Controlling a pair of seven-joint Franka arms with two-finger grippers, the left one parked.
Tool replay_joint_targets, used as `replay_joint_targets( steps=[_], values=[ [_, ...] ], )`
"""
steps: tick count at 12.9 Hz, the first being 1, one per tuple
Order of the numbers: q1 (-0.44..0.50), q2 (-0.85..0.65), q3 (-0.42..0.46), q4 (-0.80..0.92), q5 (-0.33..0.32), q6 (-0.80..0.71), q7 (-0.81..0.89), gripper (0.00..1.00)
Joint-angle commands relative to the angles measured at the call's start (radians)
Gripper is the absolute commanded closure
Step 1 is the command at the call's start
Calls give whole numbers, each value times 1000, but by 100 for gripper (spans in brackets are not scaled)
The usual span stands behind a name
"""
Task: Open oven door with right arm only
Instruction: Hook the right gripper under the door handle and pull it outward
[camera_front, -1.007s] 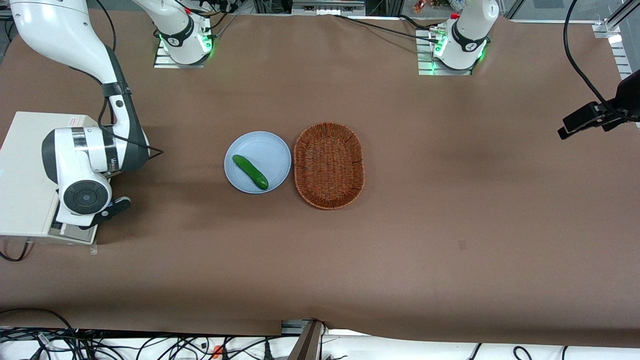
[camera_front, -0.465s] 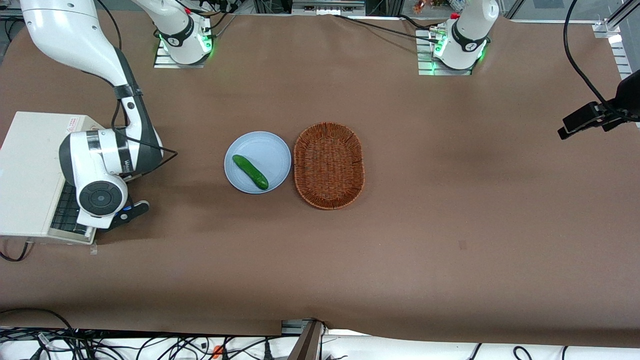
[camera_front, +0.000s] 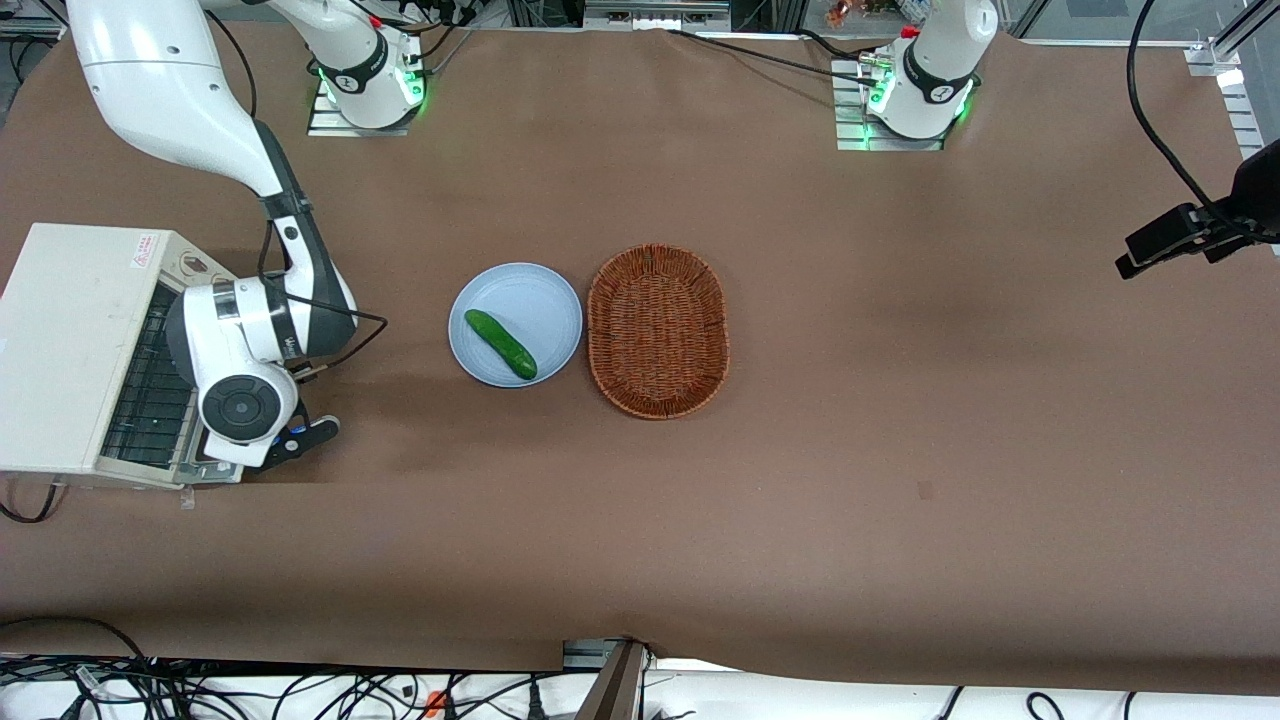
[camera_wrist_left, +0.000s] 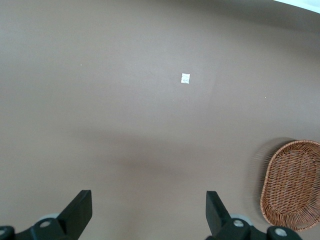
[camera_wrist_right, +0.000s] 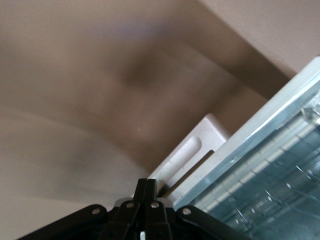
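At the working arm's end of the table (camera_front: 800, 520) we see the cream-white toaster oven (camera_front: 70, 340), and beside it the right arm (camera_front: 250, 340) bends down so that its round end cap hangs over the front edge of the oven. The oven door (camera_front: 210, 465) is already swung well down: from the front view the wire rack (camera_front: 150, 385) inside the oven shows through the opening. In the wrist view the metal frame and the glass of the door (camera_wrist_right: 270, 165) are close to the pincer (camera_wrist_right: 146, 197), whose fingers look closed together at the white end of the door handle (camera_wrist_right: 192, 155); we cannot tell if they really clamp on it.

We judge that the pulling step is under way and the door is more than half open. The next move calls for guiding the handle further down along the arc of the hinge until the door lies flat, and then letting go.

Nearer the middle of the table lie a blue plate (camera_front: 540, 300) with a cucumber (camera_front: 500, 343) and, just beside it, a wicker basket (camera_front: 657, 330).
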Motion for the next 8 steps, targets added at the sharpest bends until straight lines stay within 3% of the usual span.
replay_joint_targets(
  steps=[1,5,8],
  values=[
    [-40,56,-39,15,-21,63,-16,100],
    [-46,60,-39,15,109,66,12,100],
    [-46,65,-39,15,168,64,41,100]
  ],
)
